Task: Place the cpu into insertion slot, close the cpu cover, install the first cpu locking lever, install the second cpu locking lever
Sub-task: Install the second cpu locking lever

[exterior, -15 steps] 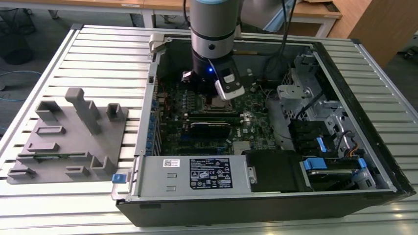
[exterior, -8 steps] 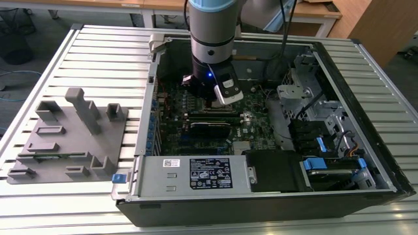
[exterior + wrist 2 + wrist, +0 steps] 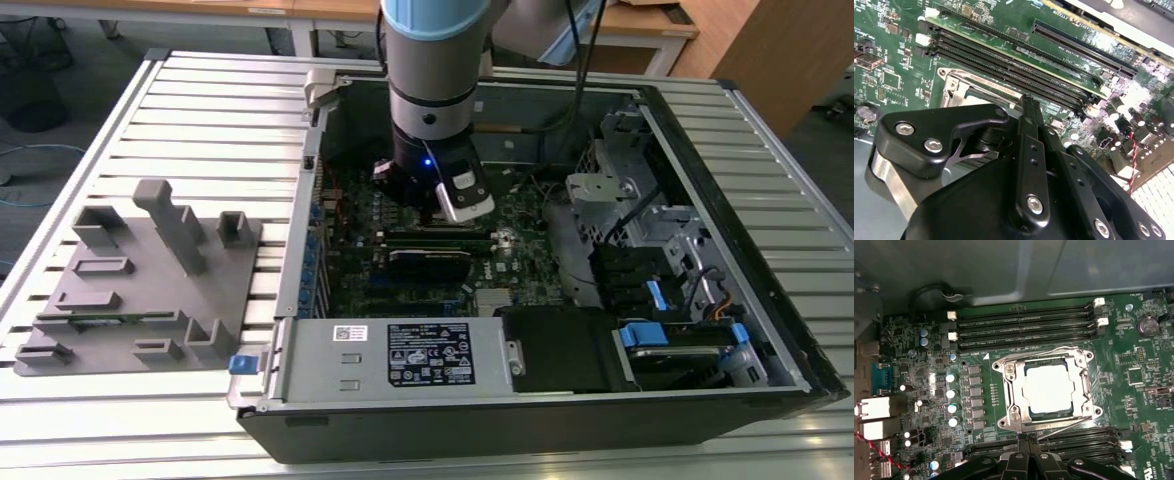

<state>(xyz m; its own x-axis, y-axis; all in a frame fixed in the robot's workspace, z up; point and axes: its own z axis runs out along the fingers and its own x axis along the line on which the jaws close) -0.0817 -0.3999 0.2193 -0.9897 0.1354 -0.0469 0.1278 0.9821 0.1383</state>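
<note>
In the first wrist view the cpu [image 3: 1046, 392], a pale square chip, lies in its socket on the green motherboard. The cpu cover [image 3: 1015, 390], a dull-metal frame, lies flat around it. One thin wire lever [image 3: 1064, 425] runs along the socket edge nearest my gripper, and another [image 3: 1039, 353] runs along the far edge. My gripper [image 3: 1027, 441] is shut, its black tips together right at the near lever's end, with nothing visible between them. In the second wrist view the gripper [image 3: 1026, 104] hangs just above the socket frame [image 3: 961, 82]. In the exterior view the arm [image 3: 434, 150] reaches down into the open computer case [image 3: 310, 200].
Long memory slots [image 3: 1024, 327] flank the socket on both sides, and upright capacitors [image 3: 951, 392] stand beside it. A power supply [image 3: 400, 355] and drive cages [image 3: 641, 210] crowd the case. A grey fixture block [image 3: 134, 290] sits on the slatted table at the exterior view's left.
</note>
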